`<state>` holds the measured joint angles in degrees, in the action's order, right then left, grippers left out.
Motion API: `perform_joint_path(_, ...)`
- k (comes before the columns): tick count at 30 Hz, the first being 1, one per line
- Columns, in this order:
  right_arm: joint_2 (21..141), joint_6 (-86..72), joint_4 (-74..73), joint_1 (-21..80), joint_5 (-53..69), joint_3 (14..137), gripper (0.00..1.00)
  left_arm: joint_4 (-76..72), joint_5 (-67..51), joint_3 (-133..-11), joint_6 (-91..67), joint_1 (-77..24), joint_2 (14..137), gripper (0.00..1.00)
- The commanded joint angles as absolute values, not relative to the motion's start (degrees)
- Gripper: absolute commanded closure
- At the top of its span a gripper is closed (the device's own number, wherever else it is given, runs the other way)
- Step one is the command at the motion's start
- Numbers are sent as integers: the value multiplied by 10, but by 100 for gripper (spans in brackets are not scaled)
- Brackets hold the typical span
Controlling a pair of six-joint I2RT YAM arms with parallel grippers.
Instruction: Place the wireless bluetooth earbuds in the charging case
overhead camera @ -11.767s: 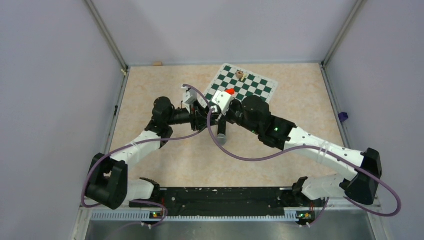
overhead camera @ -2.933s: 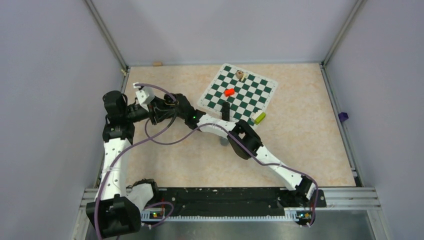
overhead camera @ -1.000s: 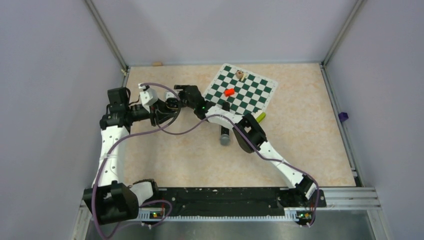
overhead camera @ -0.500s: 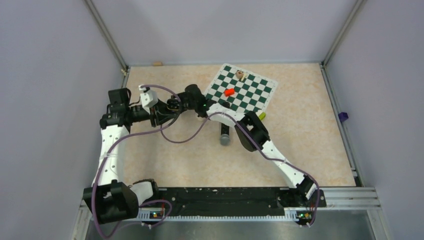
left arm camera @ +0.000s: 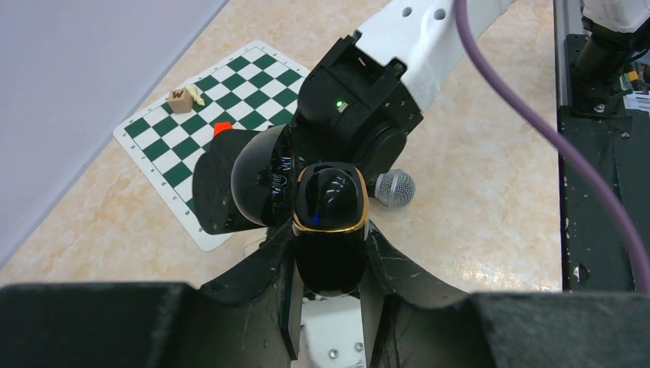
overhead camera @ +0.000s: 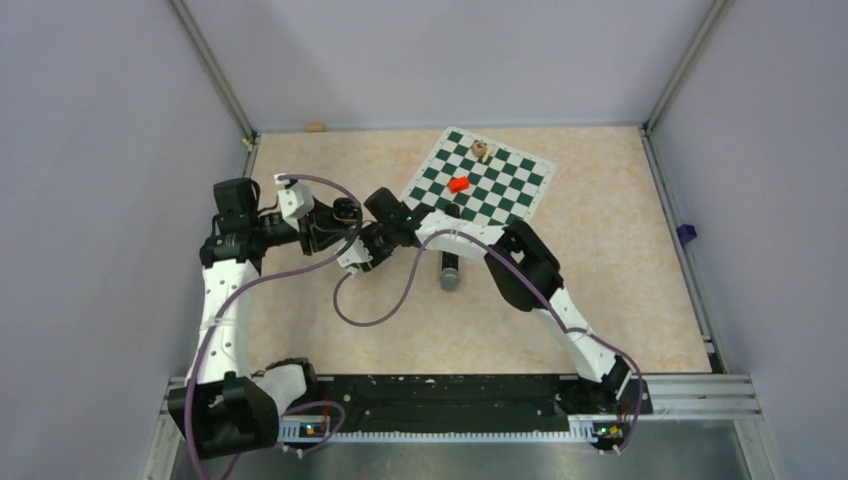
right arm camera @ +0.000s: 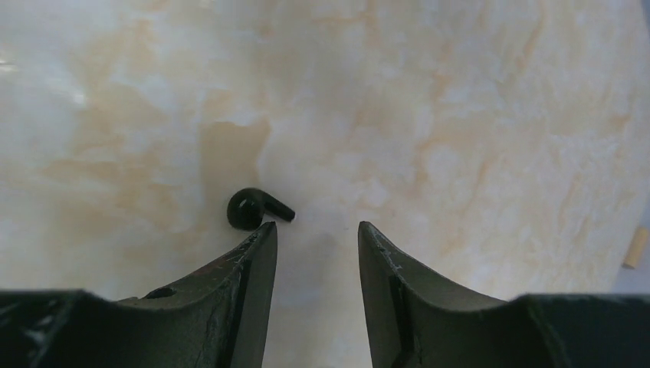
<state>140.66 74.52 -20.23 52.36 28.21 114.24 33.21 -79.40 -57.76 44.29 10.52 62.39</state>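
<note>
In the left wrist view my left gripper is shut on the charging case, glossy black with a gold rim. One black earbud lies on the marbled table in the right wrist view, just beyond the tip of the left finger. My right gripper is open over the table with nothing between its jaws. From above, the right gripper points down just in front of the left gripper. No other earbuds show.
A microphone lies on the table right of the grippers. The green-and-white chessboard at the back carries a red piece and a small wooden block. The right arm's wrist looms close behind the case.
The right gripper has swung from beside the case down and nearer over the table, and its jaws have widened. The left arm with the case has moved to the left.
</note>
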Motion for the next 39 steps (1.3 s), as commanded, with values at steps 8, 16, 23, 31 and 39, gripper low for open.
perform_joint_path(8,1325,474,-322,518,288,1113,55,237,-816,-547,372,108,578,100)
perform_joint_path(16,1285,527,-317,516,339,1056,56,202,-818,-531,344,108,569,100)
perform_joint_path(23,1325,594,-316,528,300,1113,47,198,-820,-524,342,108,566,100)
perform_joint_path(31,1361,642,-350,543,291,1171,42,185,-823,-514,342,108,574,100)
perform_joint_path(39,1388,714,-388,560,252,1178,50,184,-826,-514,344,108,579,100)
